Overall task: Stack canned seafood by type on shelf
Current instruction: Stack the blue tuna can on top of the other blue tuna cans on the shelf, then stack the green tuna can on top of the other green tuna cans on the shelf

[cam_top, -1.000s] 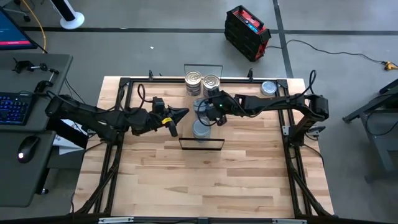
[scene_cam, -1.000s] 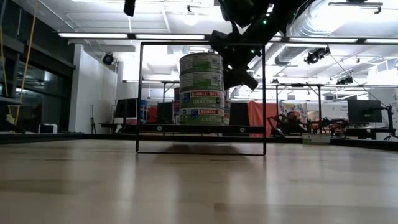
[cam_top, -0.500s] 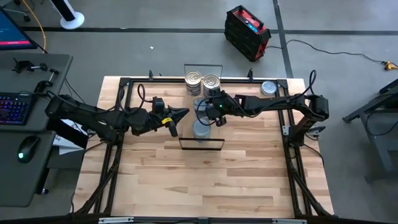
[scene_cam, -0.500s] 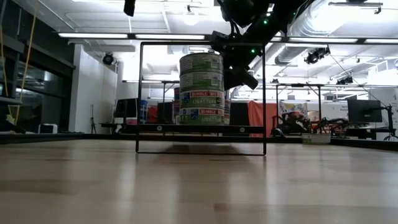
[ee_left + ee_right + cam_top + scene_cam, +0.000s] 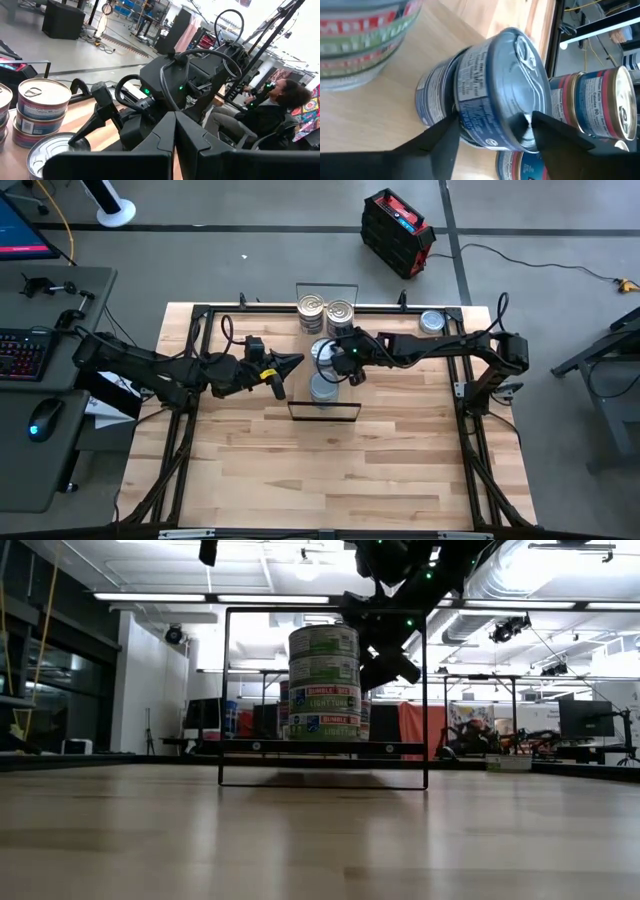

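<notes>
Canned seafood stands mostly sorted on the shelf (image 5: 325,370), a wood plank with black wire frames at its far and near ends, at the middle of the table (image 5: 300,470). Two silver-lidded stacks (image 5: 326,311) sit side by side at the far end; a green-labelled stack (image 5: 323,388) fills the near end, four tins high in the low view. Between them, the right gripper (image 5: 336,360) straddles the blue-labelled stack (image 5: 485,95), its fingers (image 5: 437,137) spread on either side of the top tin, so the tin looks just set down and freed, though contact at the pads cannot be ruled out. The left gripper (image 5: 283,365), clenched on nothing, waits just left of the shelf. One pale-topped tin (image 5: 432,322) lies well off the shelf at the table's far right corner, apparently the last left to place. The task looks close to finished.
</notes>
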Controlling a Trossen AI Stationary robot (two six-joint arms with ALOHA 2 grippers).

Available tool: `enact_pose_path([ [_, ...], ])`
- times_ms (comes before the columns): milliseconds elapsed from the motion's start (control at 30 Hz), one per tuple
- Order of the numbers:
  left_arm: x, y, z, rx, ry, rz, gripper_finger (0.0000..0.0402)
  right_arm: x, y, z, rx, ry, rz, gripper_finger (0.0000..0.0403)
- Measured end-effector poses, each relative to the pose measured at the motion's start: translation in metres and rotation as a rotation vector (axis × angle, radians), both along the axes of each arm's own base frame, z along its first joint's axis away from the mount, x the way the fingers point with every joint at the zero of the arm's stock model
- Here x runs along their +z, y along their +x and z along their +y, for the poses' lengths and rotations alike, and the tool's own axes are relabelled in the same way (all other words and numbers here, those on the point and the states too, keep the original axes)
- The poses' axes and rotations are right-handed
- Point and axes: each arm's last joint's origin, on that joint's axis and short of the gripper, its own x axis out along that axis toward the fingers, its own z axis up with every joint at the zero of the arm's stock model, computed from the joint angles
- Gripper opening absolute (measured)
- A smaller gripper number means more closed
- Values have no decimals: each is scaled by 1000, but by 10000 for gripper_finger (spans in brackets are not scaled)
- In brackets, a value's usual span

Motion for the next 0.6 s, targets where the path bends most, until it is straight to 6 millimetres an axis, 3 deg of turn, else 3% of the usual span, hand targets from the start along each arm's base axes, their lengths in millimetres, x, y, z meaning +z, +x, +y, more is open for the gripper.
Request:
enact_pose_path([
  [233, 0, 0, 0, 0, 0, 0, 1, 0, -1, 0, -3, -6, 10, 286],
  [600, 0, 0, 0, 0, 4, 2, 1, 16, -8, 3, 8, 17, -35, 293],
])
